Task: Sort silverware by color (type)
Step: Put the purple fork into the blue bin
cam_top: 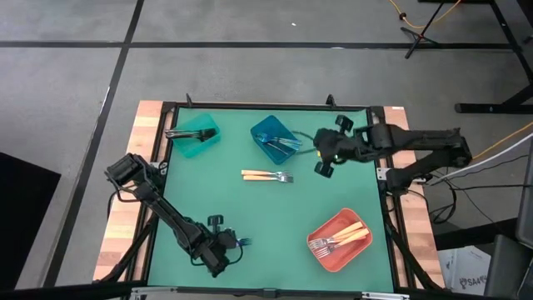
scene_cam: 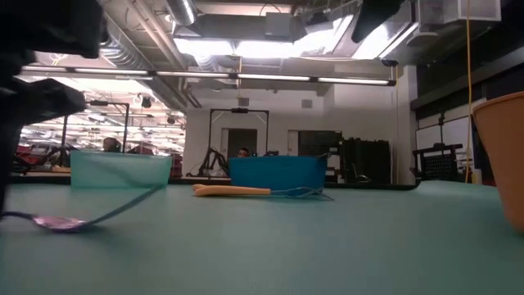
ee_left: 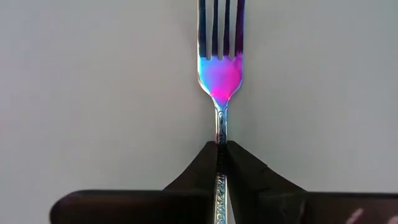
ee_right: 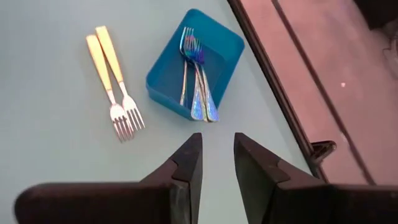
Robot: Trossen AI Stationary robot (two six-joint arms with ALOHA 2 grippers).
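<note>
pinched in my left gripper (ee_left: 221, 163) near the tabletop's front edge is an iridescent fork (ee_left: 221, 68), head held off the mat. my right gripper (ee_right: 217, 158) hangs empty, fingers apart, beside the blue bin (ee_right: 196, 59) of matching forks near the back edge

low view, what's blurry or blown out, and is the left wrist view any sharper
Low view: ceiling lights glare white, and the near fork and orange bin at the edge are soft. Left wrist view: the iridescent fork is crisp, flaring pink at its neck.
</note>
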